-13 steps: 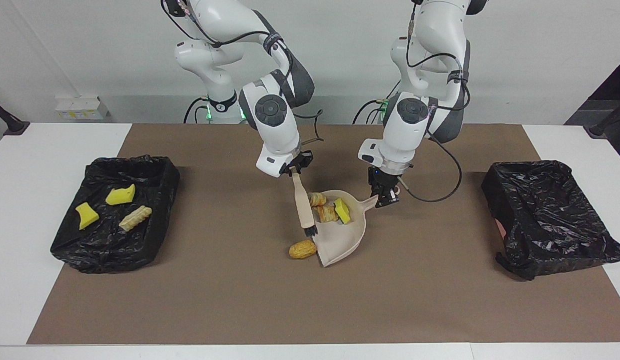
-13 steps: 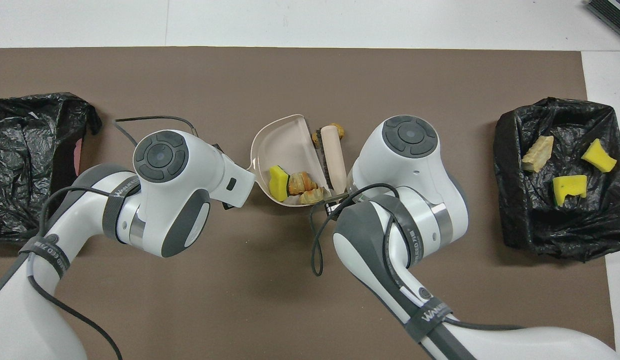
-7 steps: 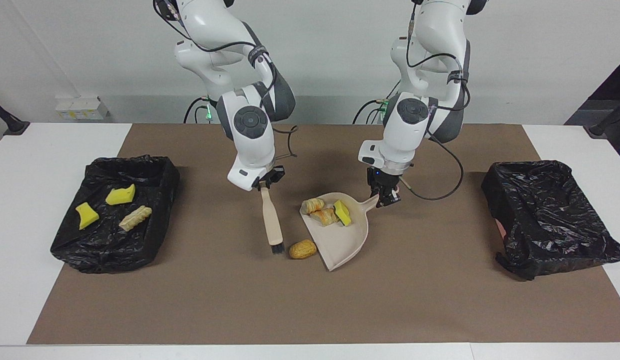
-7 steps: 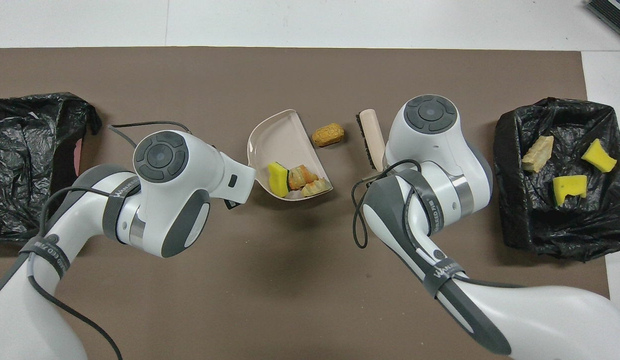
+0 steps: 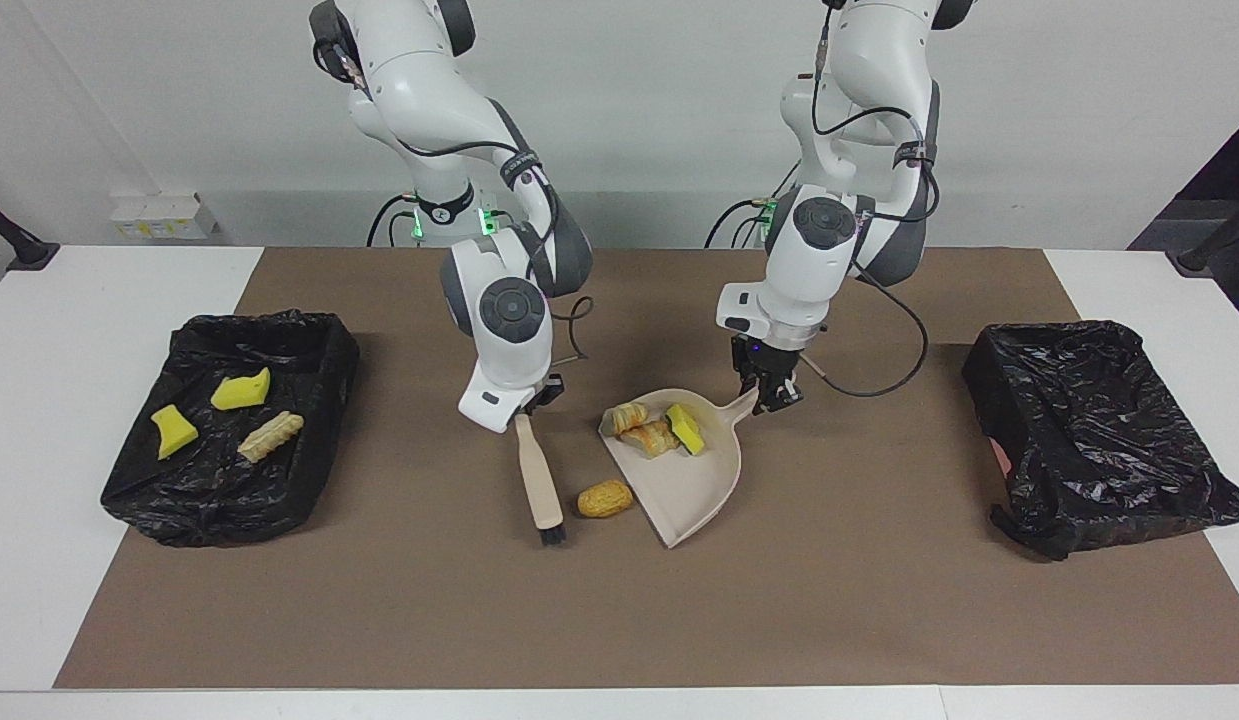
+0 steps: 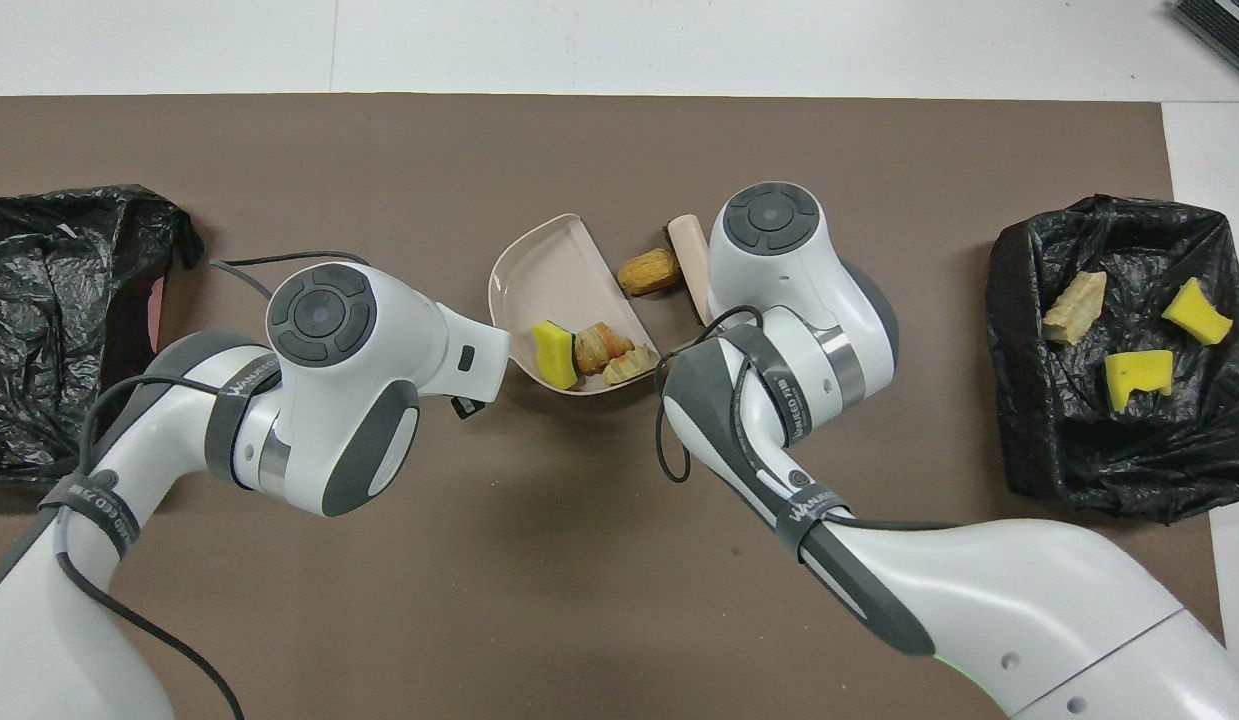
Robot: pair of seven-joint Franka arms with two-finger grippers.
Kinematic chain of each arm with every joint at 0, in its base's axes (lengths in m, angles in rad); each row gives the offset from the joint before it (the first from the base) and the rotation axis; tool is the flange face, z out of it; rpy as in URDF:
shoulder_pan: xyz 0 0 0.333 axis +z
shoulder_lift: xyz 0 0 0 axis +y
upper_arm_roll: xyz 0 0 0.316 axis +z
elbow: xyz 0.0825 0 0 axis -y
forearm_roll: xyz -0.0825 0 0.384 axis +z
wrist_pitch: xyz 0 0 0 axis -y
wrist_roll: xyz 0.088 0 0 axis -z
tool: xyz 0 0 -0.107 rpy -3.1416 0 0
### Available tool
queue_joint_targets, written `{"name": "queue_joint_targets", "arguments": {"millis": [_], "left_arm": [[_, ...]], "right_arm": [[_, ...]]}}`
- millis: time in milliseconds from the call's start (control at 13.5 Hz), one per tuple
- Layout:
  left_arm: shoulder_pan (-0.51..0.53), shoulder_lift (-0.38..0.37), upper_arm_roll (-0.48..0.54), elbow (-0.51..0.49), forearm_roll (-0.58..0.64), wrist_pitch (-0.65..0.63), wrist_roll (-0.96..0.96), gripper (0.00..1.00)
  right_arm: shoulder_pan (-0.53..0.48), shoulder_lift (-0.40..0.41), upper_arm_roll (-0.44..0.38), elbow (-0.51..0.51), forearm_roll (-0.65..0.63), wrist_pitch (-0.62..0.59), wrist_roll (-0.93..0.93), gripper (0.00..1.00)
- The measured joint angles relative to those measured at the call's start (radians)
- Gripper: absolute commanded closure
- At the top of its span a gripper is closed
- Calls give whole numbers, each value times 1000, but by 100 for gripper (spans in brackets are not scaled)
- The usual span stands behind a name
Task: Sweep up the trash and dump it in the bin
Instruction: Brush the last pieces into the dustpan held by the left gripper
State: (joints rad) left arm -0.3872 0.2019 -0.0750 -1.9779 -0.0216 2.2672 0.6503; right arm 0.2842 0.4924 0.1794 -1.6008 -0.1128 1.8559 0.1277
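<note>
My right gripper (image 5: 529, 408) is shut on the handle of the beige brush (image 5: 537, 480), whose black bristles touch the mat beside a golden-brown lump of trash (image 5: 605, 497) (image 6: 648, 271). That lump lies on the mat between the brush and the mouth of the beige dustpan (image 5: 689, 485) (image 6: 549, 265). My left gripper (image 5: 774, 398) is shut on the dustpan's handle. Two tan pastries (image 5: 641, 427) and a yellow-green sponge (image 5: 685, 427) lie in the pan. The black-lined bin (image 5: 319, 365) (image 6: 1014, 300) toward the right arm's end holds two yellow sponges and a pale bread lump (image 5: 271, 436).
A second black-lined bin (image 5: 1099, 440) (image 6: 59, 300) stands toward the left arm's end of the table. A brown mat (image 5: 619, 620) covers the table's middle. A black cable (image 5: 879, 380) hangs from the left arm near the dustpan handle.
My right arm lifted the brush off the dustpan's rim, swung it toward its own end, and set the bristles down beside the lump. The dustpan turned slightly; the lump stayed put.
</note>
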Motion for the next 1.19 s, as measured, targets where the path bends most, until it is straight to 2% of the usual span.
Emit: {"name": "queue_joint_targets", "arguments": {"millis": [371, 520, 742, 965, 1188], "left_arm": [[2, -6, 0, -6, -17, -14, -89, 100], [9, -7, 2, -6, -86, -29, -140, 100], [13, -8, 2, -6, -118, -31, -160, 100], [19, -10, 6, -5, -122, -13, -178, 100], [55, -30, 9, -5, -122, -4, -181, 100]], "right_arm": [[37, -3, 48, 9, 145, 1, 18, 100], [38, -8, 49, 8, 150, -1, 21, 100], [22, -20, 45, 10, 150, -11, 23, 100], [-16, -71, 39, 16, 150, -69, 23, 100], [-47, -161, 36, 21, 150, -161, 24, 100]]}}
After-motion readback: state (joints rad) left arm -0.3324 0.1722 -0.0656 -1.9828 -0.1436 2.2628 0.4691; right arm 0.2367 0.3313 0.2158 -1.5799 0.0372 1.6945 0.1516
